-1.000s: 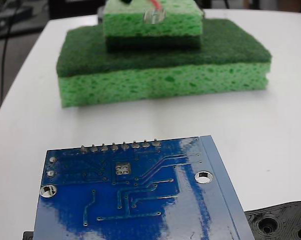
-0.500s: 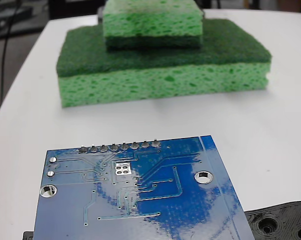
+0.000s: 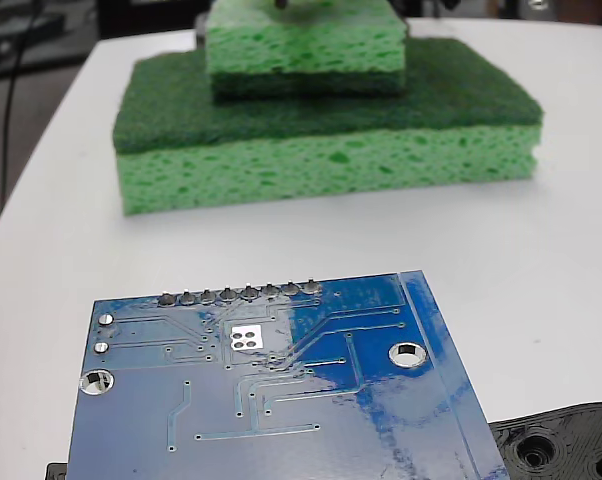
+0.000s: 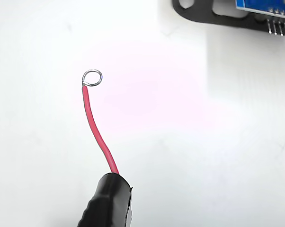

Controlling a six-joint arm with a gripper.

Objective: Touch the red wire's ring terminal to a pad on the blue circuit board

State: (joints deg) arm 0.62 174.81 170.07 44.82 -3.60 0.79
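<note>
The approach is the step in hand, as I judge it: in the wrist view the thin, curved red wire rises from its thick black sleeve at the bottom of the frame to the tiny silver ring terminal at upper left centre, which hangs over bare white table, well apart from the glossy blue circuit board whose edge and grey solder pins peek in at the upper right corner. The wire hangs clear of the table, so the gripper is plainly holding it. In the fixed view the board fills the lower centre, its small silver square pad lying just below the pin row, untouched. The next move calls for carrying the ring toward the board, then lowering it onto that pad, clear of the pins and round mounting holes. Behind stand stacked green sponges; the room beyond is dark and blurred.
</note>
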